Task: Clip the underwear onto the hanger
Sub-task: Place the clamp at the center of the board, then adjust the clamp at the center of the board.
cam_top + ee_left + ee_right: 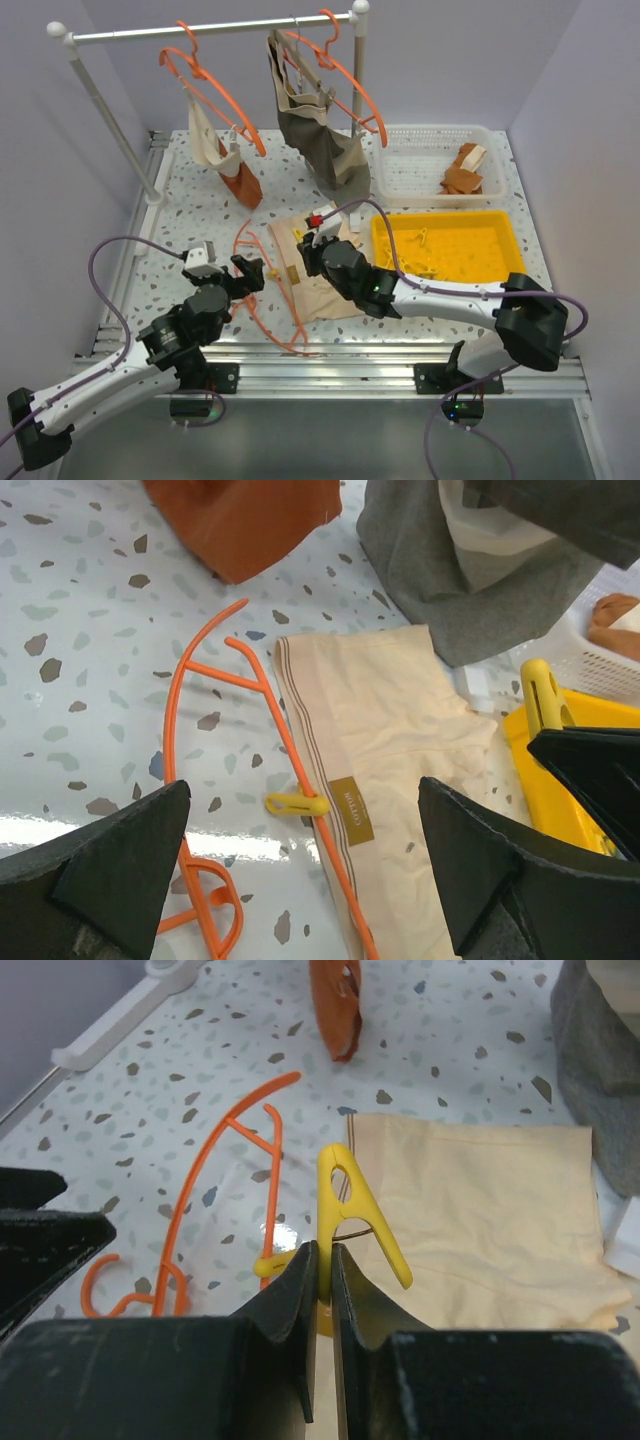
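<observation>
The one label I can find is a small brown tab (351, 810) sewn on the striped waistband of the underwear (400, 730). It has a line of pale lettering, too small for me to read.

The underwear lies flat near the middle of the speckled bench (190, 200), at about 9 o'clock from the yellow tray (505, 228). The dark grey garment (325, 150) hangs on the rail just beyond it at 12 o'clock. Seen from above, the waistband faces 9 o'clock, towards the left arm. The band runs roughly from 12 to 6 o'clock, leaning a little towards 5.

The hanger (290, 750) lies flat on the bench too, with its long axis on much the same line. Its straight bar rests right along the waistband edge. The curled hook sits on the side away from the cloth, at about 8 o'clock.

A yellow clip (295, 803) sits across that bar beside the label. I cannot tell whether it bites the cloth.

The left hand (240, 275) hovers over the hanger with its fingers (120, 860) spread as wide as they go, holding nothing. The right hand (322, 1260) is closed tight on the tail of a yellow peg (350, 1205). The peg points forward, nearly level, above the underwear, clear of the cloth.
</observation>
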